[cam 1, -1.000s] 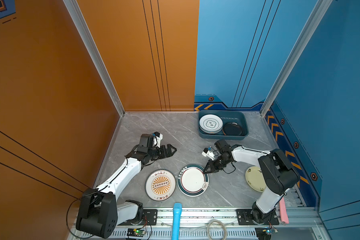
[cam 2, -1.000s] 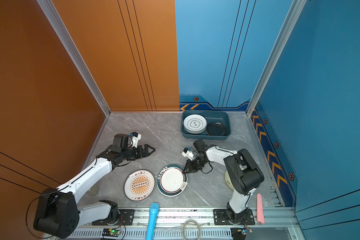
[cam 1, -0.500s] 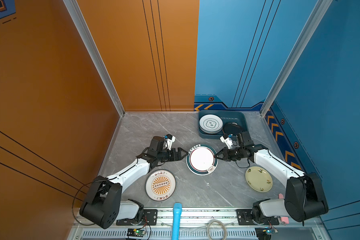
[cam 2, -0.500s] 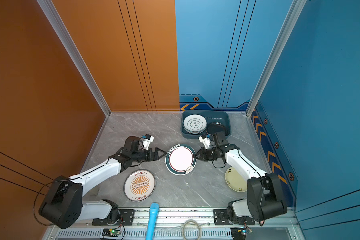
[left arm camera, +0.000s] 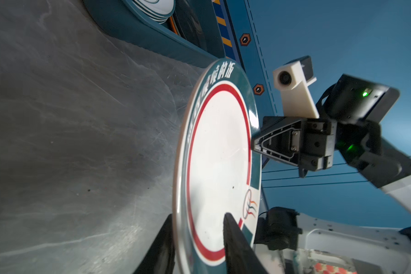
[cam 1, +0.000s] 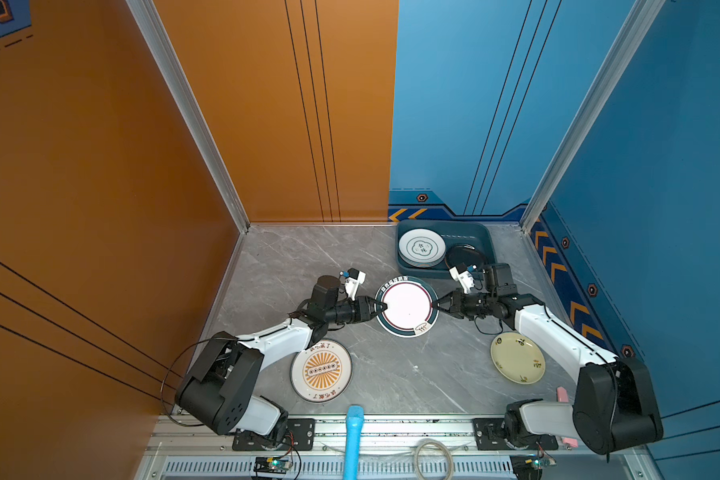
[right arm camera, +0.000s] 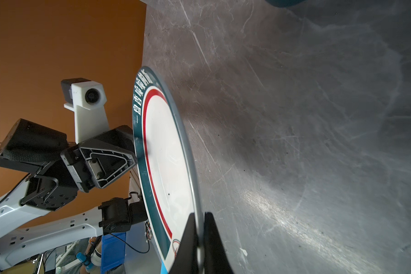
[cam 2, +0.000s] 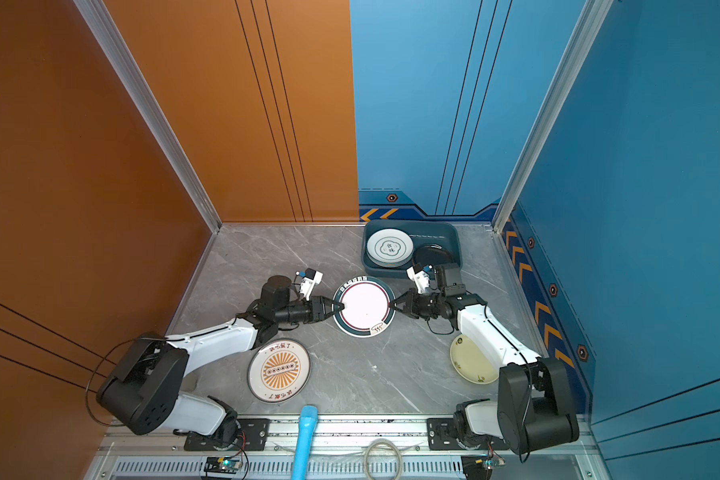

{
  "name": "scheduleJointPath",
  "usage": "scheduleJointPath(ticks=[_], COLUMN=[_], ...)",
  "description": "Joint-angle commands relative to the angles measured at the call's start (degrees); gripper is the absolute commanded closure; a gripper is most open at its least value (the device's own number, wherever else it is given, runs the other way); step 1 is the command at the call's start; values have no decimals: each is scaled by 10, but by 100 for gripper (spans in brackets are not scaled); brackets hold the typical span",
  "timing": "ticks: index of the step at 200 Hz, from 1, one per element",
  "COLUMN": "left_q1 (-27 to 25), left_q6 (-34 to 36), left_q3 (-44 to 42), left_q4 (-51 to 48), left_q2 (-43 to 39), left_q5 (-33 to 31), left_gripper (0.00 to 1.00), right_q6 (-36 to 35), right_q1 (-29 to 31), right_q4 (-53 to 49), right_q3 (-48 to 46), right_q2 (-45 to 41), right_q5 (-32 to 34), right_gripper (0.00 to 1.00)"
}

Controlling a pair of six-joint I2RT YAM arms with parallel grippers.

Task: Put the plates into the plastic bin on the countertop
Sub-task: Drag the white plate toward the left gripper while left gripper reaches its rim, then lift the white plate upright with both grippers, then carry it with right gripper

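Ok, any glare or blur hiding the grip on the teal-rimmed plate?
Both top views: teal-rimmed plate centre washed out, rim sharp. Left wrist view: left fingers dark and soft, plate crisp. Right wrist view: glare streak on the countertop, right fingers silhouetted.

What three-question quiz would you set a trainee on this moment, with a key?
1. True or false: the teal-rimmed plate lies inside the plastic bin.
2. How many plates rest untouched on the countertop? A) one B) two C) four
3. Which gripper holds the teal-rimmed plate's rim?
Key: 1 false, it is outside the plastic bin; 2 B, the sunburst plate and the cream plate; 3 the right gripper; the left gripper is still closing on the opposite side.
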Motion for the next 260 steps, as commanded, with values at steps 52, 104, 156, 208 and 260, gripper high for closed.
scheduleJointPath(ticks=[52, 104, 156, 208, 260], left_q1=[-7, -15, -29, -37, -36], left_q6=[-21, -26, -25, -23, -24], left_q3=[28, 56, 72, 76, 67], left_q4=[28, 28, 28, 28, 29], left_q2=[22, 44, 58, 71, 60], left_q5=[20, 31, 32, 31, 25], left_gripper=[100, 100, 100, 100, 77], right_q6=[25, 22, 41, 68, 75], right_q1=[4, 22, 36, 50, 40], right_q4=[73, 129, 180, 227, 201], right_q3=[-18, -29, -31, -33, -8], right_q2=[-17, -10, 15, 31, 21], right_q5=[-50, -90, -106, -106, -78], right_gripper=[100, 72, 73, 91, 100])
